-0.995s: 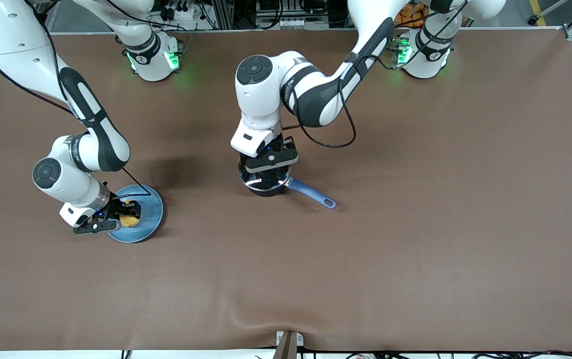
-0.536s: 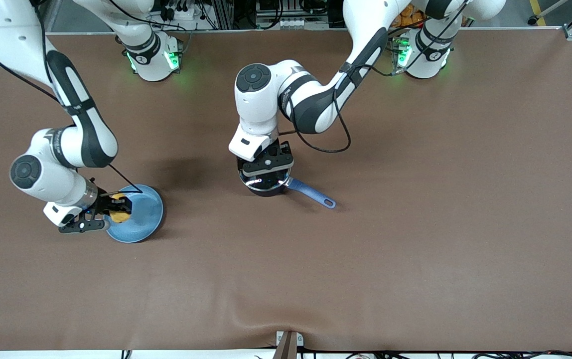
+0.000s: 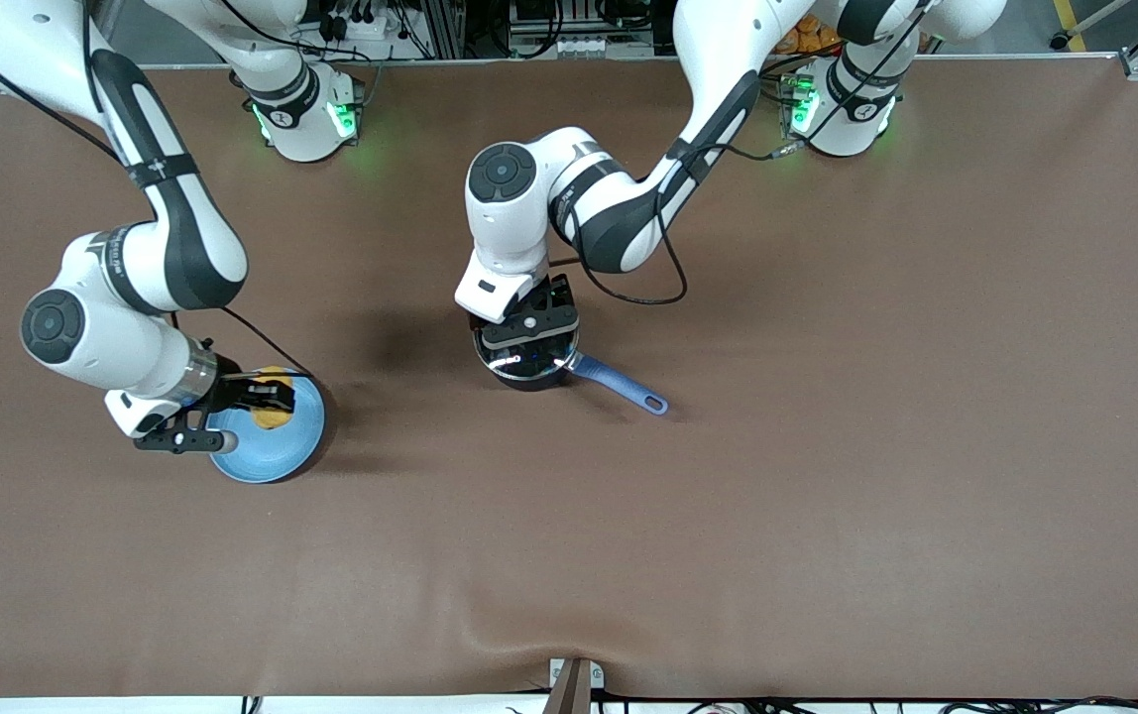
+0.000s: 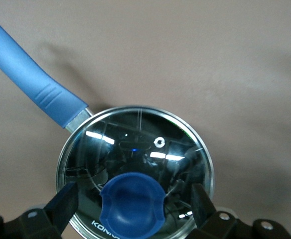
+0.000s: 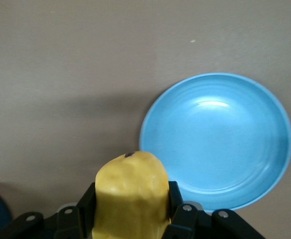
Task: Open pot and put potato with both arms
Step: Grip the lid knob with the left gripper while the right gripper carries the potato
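The right gripper point(image 5: 131, 219) is clamped on the potato point(image 5: 132, 191), which is lifted clear of the blue plate point(image 5: 225, 144); in the right wrist view the plate lies bare below and to one side of the fingers, so the pick-up half of the job looks done. The pot point(image 3: 526, 363) is not yet opened: its glass lid point(image 4: 135, 149) sits square on the rim, and the left gripper point(image 4: 133, 201) hangs directly over it with its fingers spread wide, one on each side of the blue knob point(image 4: 132, 204) and, as far as the left wrist view shows, not touching it. What is left, by my reading, is to close on the knob, raise the lid, carry the potato across to the pot and drop it in. Room is generous: the brown table point(image 3: 827, 496) between the two grippers is bare, and the pot's blue handle point(image 3: 621, 388) points away from the potato's side, toward the left arm's end of the table and the front camera, so it should not obstruct that carry. The tight spot is the pot itself, where the left wrist sits low over the lid and both grippers must share the space above the rim.
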`<state>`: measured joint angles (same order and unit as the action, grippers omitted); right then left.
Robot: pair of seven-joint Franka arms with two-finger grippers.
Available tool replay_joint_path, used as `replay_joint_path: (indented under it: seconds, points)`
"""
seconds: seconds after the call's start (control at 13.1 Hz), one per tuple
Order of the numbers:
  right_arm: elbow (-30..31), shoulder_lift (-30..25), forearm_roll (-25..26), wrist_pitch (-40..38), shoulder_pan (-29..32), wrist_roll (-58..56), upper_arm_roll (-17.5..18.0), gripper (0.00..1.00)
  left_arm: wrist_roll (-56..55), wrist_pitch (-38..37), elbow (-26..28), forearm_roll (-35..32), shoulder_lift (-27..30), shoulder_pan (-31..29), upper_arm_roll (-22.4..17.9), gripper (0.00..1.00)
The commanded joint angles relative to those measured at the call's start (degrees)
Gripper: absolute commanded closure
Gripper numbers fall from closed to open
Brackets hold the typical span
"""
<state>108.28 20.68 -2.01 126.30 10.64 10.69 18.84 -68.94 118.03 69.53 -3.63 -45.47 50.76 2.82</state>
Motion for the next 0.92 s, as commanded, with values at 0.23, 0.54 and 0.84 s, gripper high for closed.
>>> replay_joint_path:
  seconds: [0.23, 0.54, 0.84]
  points:
    - [-1.49, -0.91, -2.38, -1.40, 0.44, 11.08, 6.02, 0.82, -0.49, -0.87, -0.80, 2.13, -1.37, 0.48, -0.27, 0.00]
    - [-2.28, -0.82, -2.38, -1.40, -0.44, 17.68, 8.76, 0.82, -0.58, -0.87, -0.80, 3.36, -1.29, 0.48, -0.27, 0.00]
    - [-2.37, -0.82, -2.38, -1.40, -3.42, 22.43, 8.76, 0.82, -0.58, -1.13, -0.71, 4.07, -1.20, 0.83, -0.27, 0.13]
